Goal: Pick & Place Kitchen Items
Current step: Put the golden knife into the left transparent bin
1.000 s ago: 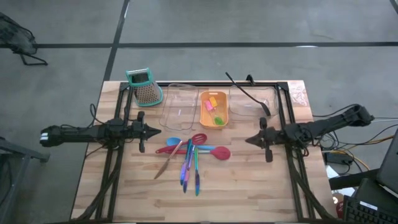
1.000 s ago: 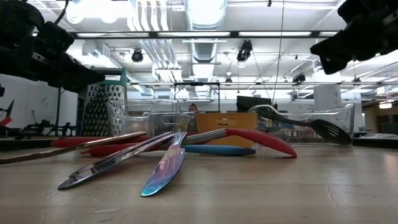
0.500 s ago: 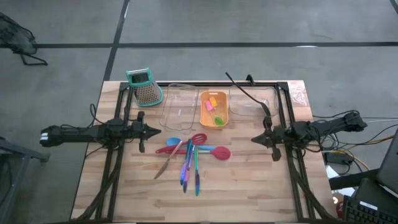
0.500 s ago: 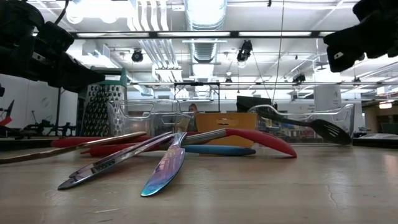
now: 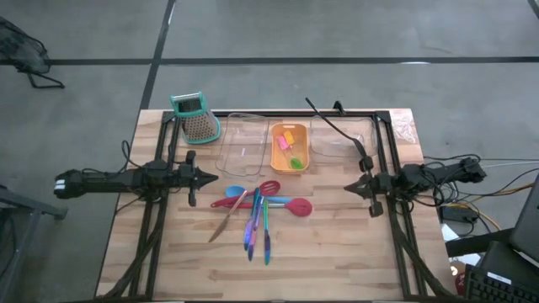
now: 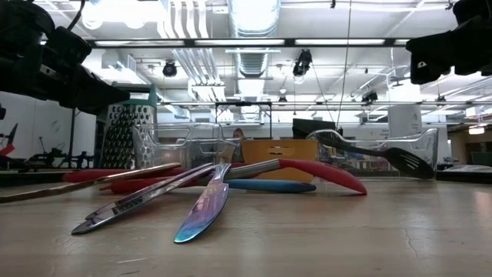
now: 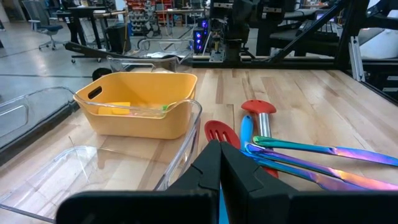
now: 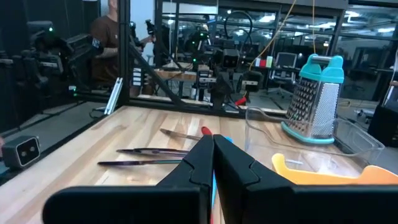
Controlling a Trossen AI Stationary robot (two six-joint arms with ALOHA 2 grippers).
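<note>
Both grippers clenched, utensils loose at mid-table

Meanwhile the left gripper (image 5: pixel 210 177) hangs over the left half of the table (image 5: pixel 337 252) with its fingers (image 7: pixel 211 168) pressed together on nothing, pointing toward the utensil pile. Opposite it, the right gripper (image 5: pixel 349 188) sits near the right edge, likewise clenched and empty — its fingers (image 8: pixel 208 158) meet at a point.

Between them, around the middle of the table, lies the heap: a red slotted spatula (image 5: pixel 269 188) and a blue spoon (image 5: pixel 235 192) toward the far side, a red spoon (image 5: pixel 300 206) reaching right, a wooden-handled knife (image 5: pixel 227 217) angled toward the left front, and the thin iridescent cutlery (image 5: pixel 257 227) fanned toward the front edge.

Along the far edge stand three trays side by side — a clear tray (image 5: pixel 242 145), an orange tray (image 5: pixel 288 148) holding small pink, orange and green pieces (image 5: pixel 289 145), and another clear tray (image 5: pixel 344 139) with the long black spoon (image 5: pixel 337 130) lying across it. A teal-topped grater (image 5: pixel 195 116) stands at the far left corner.
</note>
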